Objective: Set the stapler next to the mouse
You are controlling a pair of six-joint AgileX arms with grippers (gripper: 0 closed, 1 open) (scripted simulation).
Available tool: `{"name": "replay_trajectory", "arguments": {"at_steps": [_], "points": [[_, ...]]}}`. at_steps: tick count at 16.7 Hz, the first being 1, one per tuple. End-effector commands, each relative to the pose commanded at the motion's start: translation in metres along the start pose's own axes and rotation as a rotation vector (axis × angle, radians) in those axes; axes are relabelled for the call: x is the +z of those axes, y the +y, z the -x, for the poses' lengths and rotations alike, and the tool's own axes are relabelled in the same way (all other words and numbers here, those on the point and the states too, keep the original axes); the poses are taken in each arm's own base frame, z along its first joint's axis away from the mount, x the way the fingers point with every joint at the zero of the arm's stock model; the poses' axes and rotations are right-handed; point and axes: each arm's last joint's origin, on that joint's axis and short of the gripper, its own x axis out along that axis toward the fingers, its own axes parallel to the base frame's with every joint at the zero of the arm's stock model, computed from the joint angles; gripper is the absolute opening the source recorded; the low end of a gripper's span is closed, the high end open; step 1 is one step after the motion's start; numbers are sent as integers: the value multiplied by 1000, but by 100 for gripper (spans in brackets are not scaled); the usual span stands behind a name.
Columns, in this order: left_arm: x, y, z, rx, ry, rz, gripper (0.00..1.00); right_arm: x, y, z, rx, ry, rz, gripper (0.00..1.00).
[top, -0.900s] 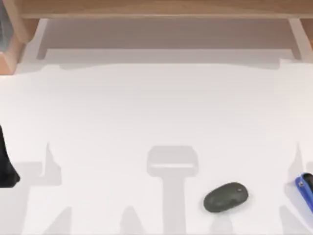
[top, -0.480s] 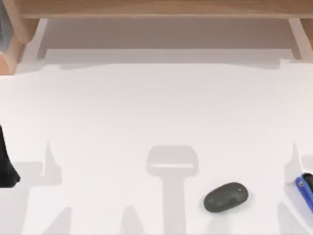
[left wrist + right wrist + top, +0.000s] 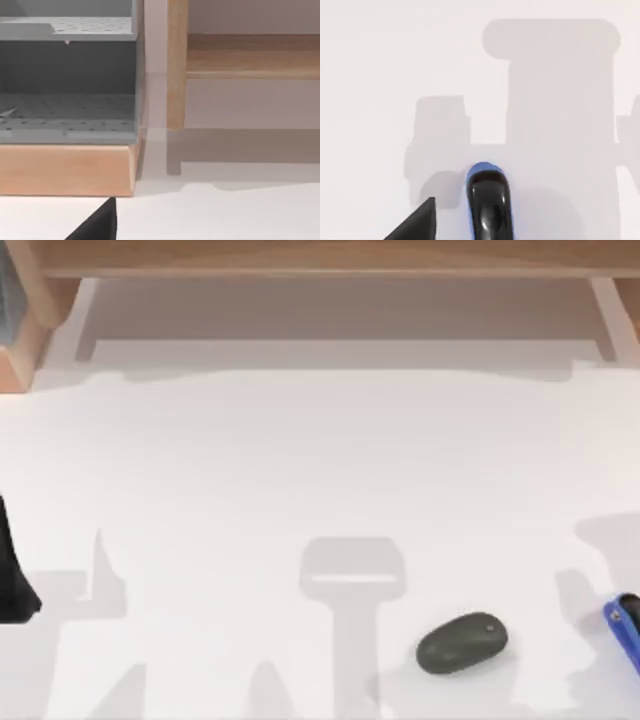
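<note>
On the white table (image 3: 320, 470), the grey shadows near the right edge of the top view are different now. The narrow upright shadow that stood just above the stapler (image 3: 627, 630) earlier is gone; in its place a broader patch of shade (image 3: 610, 535) lies higher up by the right edge, and a second patch (image 3: 575, 590) sits to the left of the stapler. Along the bottom edge, between the mouse (image 3: 461, 643) and the stapler, the pointed shadow shapes have merged into a wider, lower band (image 3: 545, 695).

Bright-blue stapler (image 3: 626, 630) with black end; grey-green mouse (image 3: 461, 643).
</note>
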Motion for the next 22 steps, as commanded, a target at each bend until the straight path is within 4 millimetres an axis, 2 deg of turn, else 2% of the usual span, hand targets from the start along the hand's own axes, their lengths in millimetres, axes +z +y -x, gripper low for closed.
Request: {"name": "replay_trajectory", "arguments": {"at_steps": [4,9,17,22], "points": [[0,0,0,0,0,0,100,22,8,-30,43,361,50,100],[0,0,0,0,0,0,100,41,17,-58,64,607,102,100],[0,0,0,0,0,0,100,44,18,-64,64,645,108,100],[0,0,0,0,0,0,100,27,20,-90,65,638,112,100]]}}
